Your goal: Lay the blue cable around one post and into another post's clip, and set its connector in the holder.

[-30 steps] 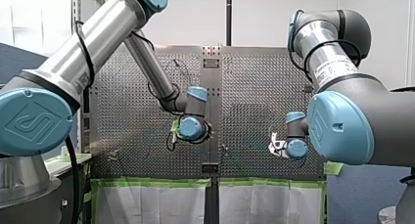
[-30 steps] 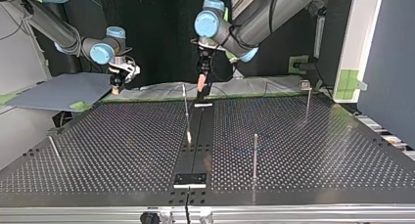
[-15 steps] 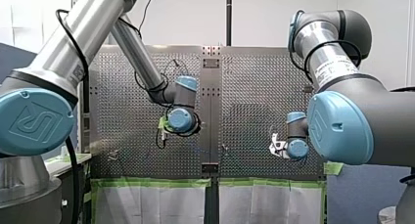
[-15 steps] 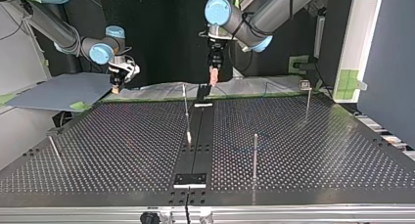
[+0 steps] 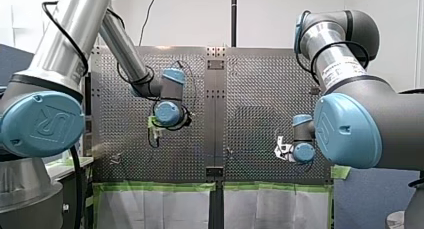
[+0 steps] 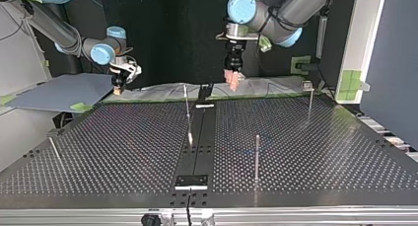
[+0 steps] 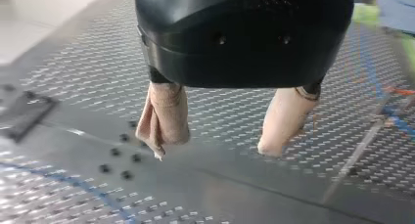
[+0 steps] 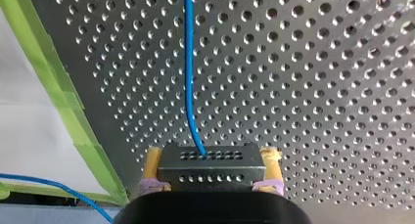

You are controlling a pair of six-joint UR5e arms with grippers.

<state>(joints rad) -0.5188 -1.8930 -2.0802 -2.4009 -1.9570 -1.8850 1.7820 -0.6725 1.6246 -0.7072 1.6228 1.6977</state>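
right wrist view | right tool (image 8: 211, 177) clamped on connector (image 8: 208, 160) | we judge blue cable (image 8: 188, 77) limp, light, best pinched near connector | left tool (image 7: 220, 136) apart, empty

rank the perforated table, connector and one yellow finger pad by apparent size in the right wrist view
1. perforated table, which fills most of the view though farthest back
2. connector
3. yellow finger pad, beside the connector at similar nearness, clearly smaller
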